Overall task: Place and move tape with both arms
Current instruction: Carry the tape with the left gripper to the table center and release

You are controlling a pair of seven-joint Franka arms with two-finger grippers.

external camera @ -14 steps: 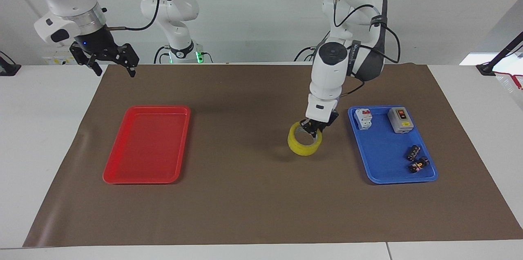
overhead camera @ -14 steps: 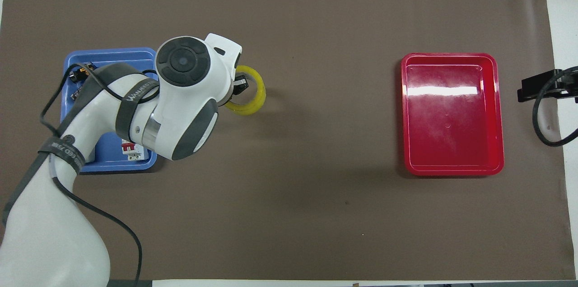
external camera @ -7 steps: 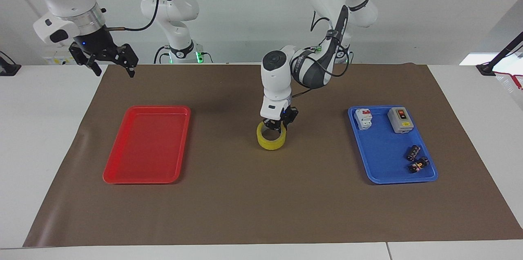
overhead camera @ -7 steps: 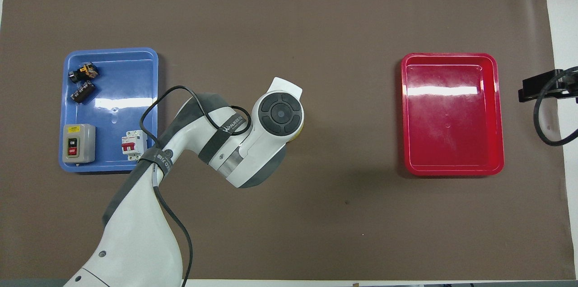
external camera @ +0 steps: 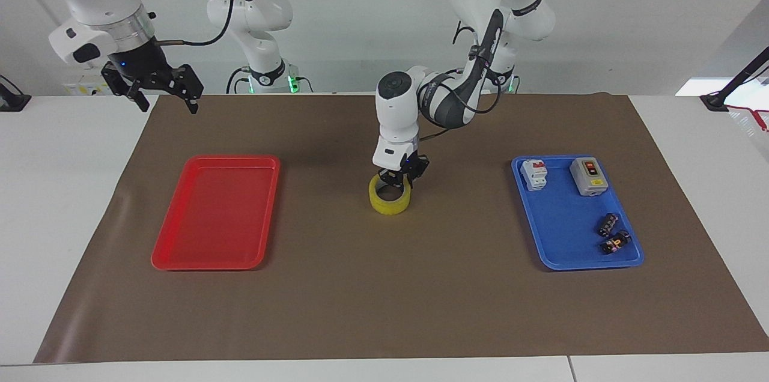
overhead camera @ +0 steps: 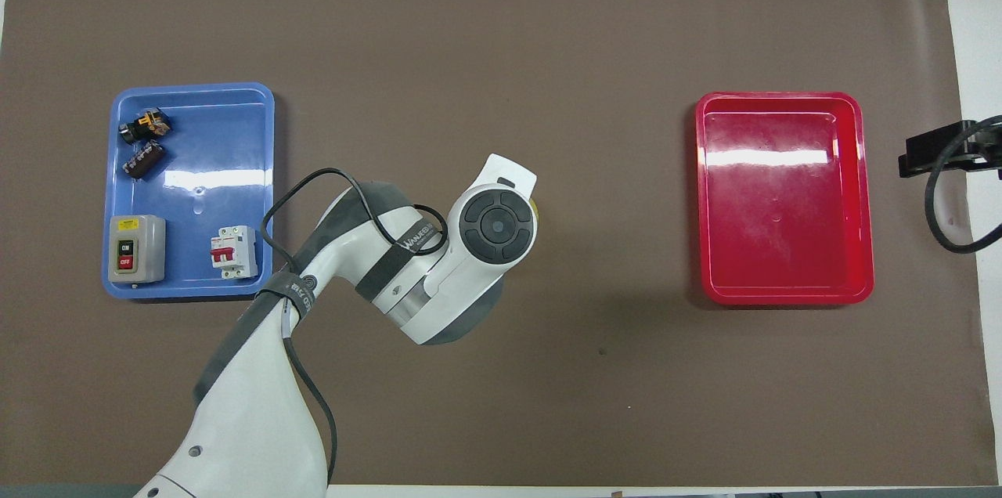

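Note:
The yellow tape (external camera: 390, 205) lies flat on the brown mat (external camera: 384, 298) midway between the two trays. My left gripper (external camera: 399, 182) points straight down onto the roll, its fingers closed on the part of the rim nearest the robots. In the overhead view the left arm's wrist covers the tape except for a yellow sliver (overhead camera: 535, 208). My right gripper (external camera: 159, 90) hangs open and empty in the air over the mat's edge at the right arm's end, and the right arm waits there; its tip (overhead camera: 939, 149) shows at the overhead view's edge.
An empty red tray (external camera: 216, 158) lies toward the right arm's end. A blue tray (external camera: 592, 266) toward the left arm's end holds a grey switch box (external camera: 589, 176), a white breaker (external camera: 534, 175) and two small dark parts (external camera: 613, 235).
The left arm has carried the tape from beside the blue tray toward the middle of the mat and brought it down onto the mat. The right arm has not moved.

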